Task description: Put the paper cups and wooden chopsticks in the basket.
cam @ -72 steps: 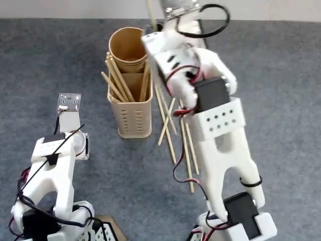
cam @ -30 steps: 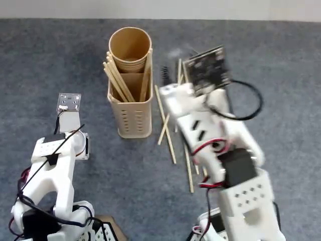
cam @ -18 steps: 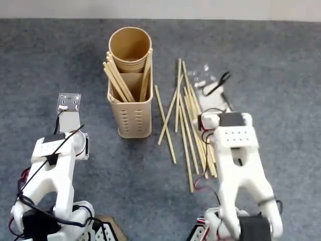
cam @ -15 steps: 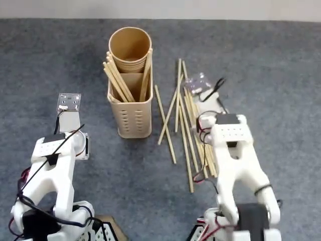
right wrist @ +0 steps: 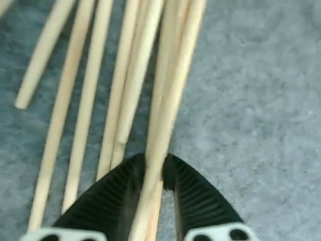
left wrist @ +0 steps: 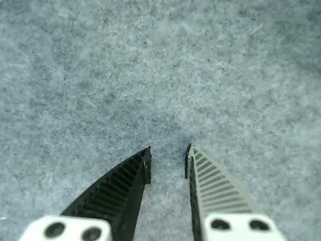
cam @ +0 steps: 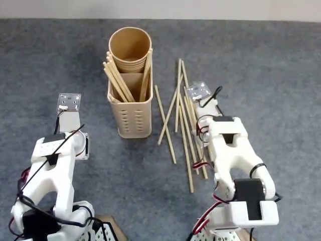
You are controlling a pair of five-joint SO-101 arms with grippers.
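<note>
Right end effector [right wrist: 154, 160] tight around wooden chopsticks [right wrist: 172, 90] on grey carpet [right wrist: 251, 100].

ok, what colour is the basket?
Cream, the tall perforated plastic basket; shows best in the high view.

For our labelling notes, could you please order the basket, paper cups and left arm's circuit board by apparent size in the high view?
1. basket, largest.
2. paper cups, close behind; their top sits nearer the camera.
3. circuit board, clearly smallest.

High view: fixed overhead, far, whole table [cam: 281, 60]. Wrist views: close, downward. Shared: loose chopsticks [cam: 184, 108], right wrist and high.
</note>
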